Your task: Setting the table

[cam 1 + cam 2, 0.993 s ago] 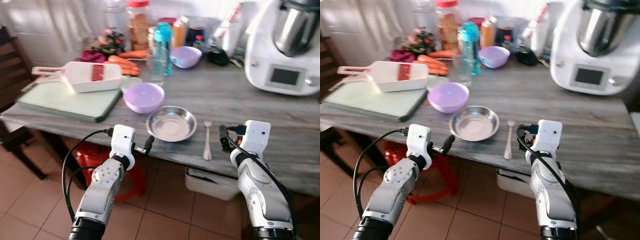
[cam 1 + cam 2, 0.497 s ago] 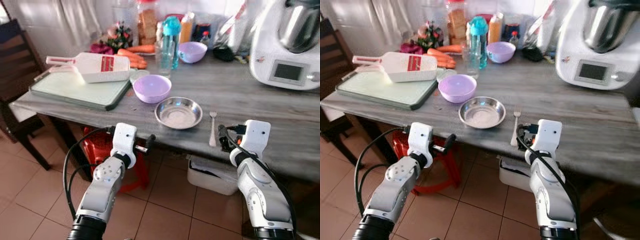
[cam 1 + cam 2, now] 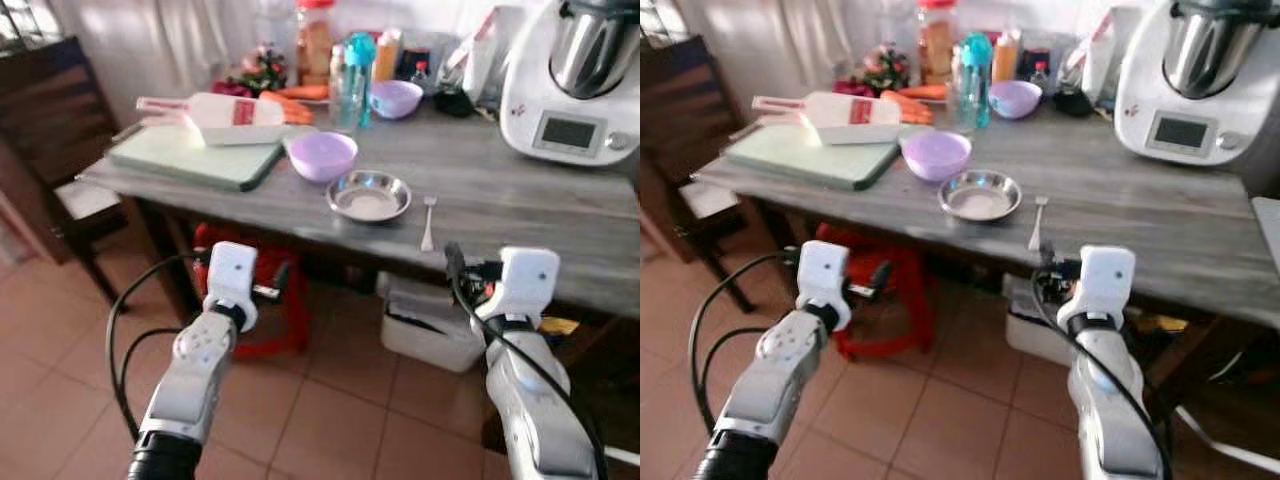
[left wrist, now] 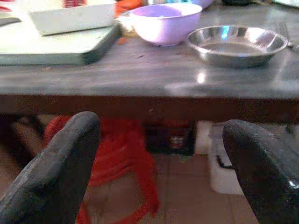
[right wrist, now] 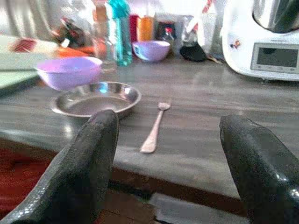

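Progress check: looks like one place is mostly laid out. A steel plate (image 3: 368, 195) sits near the front edge of the grey table (image 3: 520, 205), centre of the frame, with a fork (image 3: 428, 222) lying just beside it on its right, not touching. A lilac bowl (image 3: 322, 156) sits right behind the plate toward the upper left, and a second lilac bowl (image 3: 396, 98) is way back among the bottles at the top.

Neither gripper is holding anything. The left gripper (image 4: 161, 163) is just above table height with its fingers spread wide apart, looking at the table edge. The right gripper (image 5: 180, 163) is likewise spread wide and empty, lined up roughly on the fork.

What's left, I'd guess: maybe a glass or a second setting. Hard to say, since the back of the table is cluttered with a cutting board (image 3: 195, 157), a slicer (image 3: 215, 107), carrots and a big kitchen machine (image 3: 575, 85), and it's all a bit blurry.
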You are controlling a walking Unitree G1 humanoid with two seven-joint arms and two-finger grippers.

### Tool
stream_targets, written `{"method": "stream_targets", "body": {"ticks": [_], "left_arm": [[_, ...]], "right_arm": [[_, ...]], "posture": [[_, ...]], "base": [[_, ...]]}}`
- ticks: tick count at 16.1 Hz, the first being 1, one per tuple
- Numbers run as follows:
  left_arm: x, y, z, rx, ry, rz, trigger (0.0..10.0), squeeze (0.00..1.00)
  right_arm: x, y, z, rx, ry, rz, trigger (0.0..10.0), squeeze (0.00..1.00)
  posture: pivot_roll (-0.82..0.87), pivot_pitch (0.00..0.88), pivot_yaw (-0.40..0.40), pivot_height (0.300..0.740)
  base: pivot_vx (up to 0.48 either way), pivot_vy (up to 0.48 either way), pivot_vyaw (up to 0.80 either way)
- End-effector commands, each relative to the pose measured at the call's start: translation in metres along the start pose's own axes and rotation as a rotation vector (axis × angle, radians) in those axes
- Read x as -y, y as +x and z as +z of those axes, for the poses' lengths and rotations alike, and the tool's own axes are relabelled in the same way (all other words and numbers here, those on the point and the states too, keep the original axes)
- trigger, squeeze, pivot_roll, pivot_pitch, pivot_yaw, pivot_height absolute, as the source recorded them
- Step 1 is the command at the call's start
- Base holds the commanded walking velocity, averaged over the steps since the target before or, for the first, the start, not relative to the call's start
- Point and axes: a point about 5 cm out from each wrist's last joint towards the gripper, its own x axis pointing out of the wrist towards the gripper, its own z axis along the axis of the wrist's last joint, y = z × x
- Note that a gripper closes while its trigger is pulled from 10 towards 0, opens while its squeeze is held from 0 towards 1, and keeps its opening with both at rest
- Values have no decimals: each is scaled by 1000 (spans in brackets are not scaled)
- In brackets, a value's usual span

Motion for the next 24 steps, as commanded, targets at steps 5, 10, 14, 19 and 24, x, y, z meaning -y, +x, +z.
{"method": "stream_targets", "body": {"ticks": [5, 10, 14, 19, 24], "left_arm": [[-10, -16, -10, -24, 25, 49, 10000, 0], [-5, -16, -3, 31, 39, 0, 10000, 0], [-1, -14, 5, 70, -14, -69, 10000, 0], [-3, -14, 4, 66, -16, -70, 10000, 0], [-2, -14, 4, 65, -20, -76, 10000, 0]], "right_arm": [[5, -28, -8, 7, -22, -3, 10000, 0], [3, -22, -5, 23, -9, -12, 10000, 0], [2, -23, -5, 18, -12, -15, 10000, 0], [1, -20, -6, 5, -16, -1, 10000, 0], [4, -19, -9, -5, -25, -7, 10000, 0]], "posture": [[-28, 0, 28, 740], [-19, 0, 36, 740], [-24, 0, 40, 740], [-26, 0, 37, 740], [-20, 0, 34, 740]], "base": [[-263, 0, 0], [-155, 0, 0], [0, 0, 0], [0, -251, 0], [0, -342, 0]]}}
